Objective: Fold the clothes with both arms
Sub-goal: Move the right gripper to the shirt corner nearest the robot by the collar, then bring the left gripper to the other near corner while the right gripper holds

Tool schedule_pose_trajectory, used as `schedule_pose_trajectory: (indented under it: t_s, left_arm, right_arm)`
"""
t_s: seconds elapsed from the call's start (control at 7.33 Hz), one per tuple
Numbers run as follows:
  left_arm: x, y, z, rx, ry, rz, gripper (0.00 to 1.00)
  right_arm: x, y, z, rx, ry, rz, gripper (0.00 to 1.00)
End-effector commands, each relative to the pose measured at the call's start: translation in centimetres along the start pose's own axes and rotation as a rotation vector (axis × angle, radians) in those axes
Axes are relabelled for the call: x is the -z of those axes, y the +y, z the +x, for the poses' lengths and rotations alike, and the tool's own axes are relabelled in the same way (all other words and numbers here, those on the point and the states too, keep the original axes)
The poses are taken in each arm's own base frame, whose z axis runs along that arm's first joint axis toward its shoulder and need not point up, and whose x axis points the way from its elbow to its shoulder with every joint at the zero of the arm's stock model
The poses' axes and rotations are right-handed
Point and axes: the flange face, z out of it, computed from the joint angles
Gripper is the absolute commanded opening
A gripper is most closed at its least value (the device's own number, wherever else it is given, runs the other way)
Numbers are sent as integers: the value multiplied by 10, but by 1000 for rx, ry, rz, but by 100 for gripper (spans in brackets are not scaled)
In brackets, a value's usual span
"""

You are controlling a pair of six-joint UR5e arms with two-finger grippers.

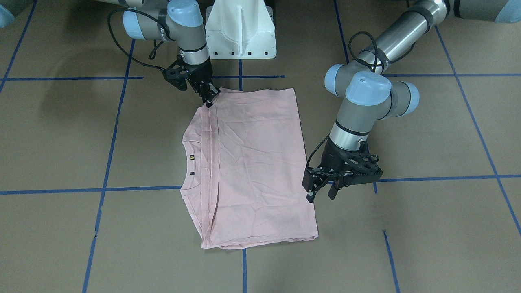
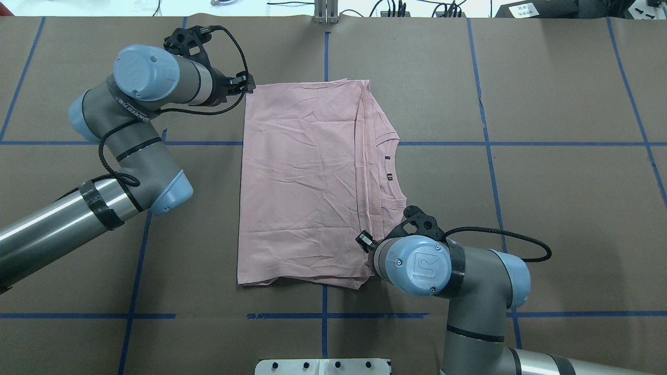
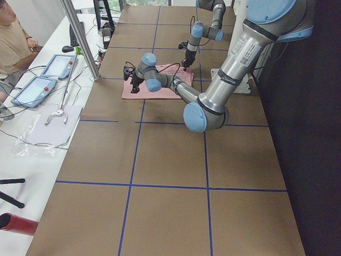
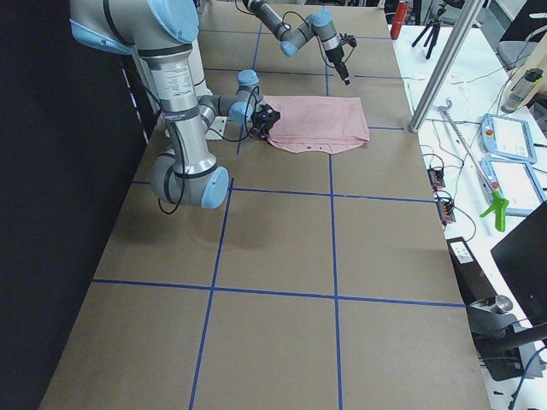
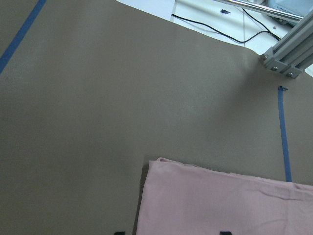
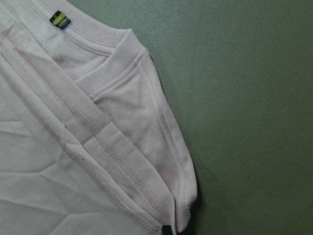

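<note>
The pale pink T-shirt [image 1: 252, 162] lies flat on the brown table, folded so its print is hidden; the ribbed collar with a small tag [image 2: 388, 174] shows on the robot's right. My right gripper [image 1: 209, 102] is shut on the near right corner of the shirt, where the folded layers and sleeve edge meet [image 6: 181, 196]; in the overhead view the gripper [image 2: 363, 240] sits at that corner. My left gripper [image 1: 321, 196] is open and empty, a little above the table beside the shirt's far left corner [image 5: 161, 166]. The overhead view shows it [image 2: 249, 86] at that corner.
The white pedestal base [image 1: 240, 28] stands at the table's near edge. Blue tape lines [image 2: 323, 315] cross the brown table. An aluminium post [image 3: 80, 37] rises at the far edge. An operator [image 3: 10, 48] with tablets sits beyond it.
</note>
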Motion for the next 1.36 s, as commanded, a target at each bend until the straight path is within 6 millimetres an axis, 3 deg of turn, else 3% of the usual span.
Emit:
schedule_pose_trajectory:
  t_s: [0.0,0.14,0.27,0.55,0.68,0.95,1.09,1.23]
  left_arm:
    - [1,0,1,4,1,0,71]
    - [4,0,5,21,9,0,71]
    - [10,14,15,42,6,-18,71]
    - [41,82,59,108,24,-103,71]
    - [60,113,56,108,27,-141,71]
    - [121,149,45,155,10,-291,70]
    - [129,172,39,171,0,-319,71]
    - [126,205,9,190,-51,-325,71]
  right_arm:
    - [3,-5,-4,1,-4,2,0]
    - [7,-11,-7,-4,-10,0,0]
    - [14,-14,-6,-6,-19,-5,0]
    - [37,-12,3,0,-37,-26,0]
    - [51,-1,19,19,-16,-39,0]
    - [67,8,36,38,-16,-67,0]
    - [68,8,40,41,-15,-69,0]
    - [68,8,40,41,-14,-68,0]
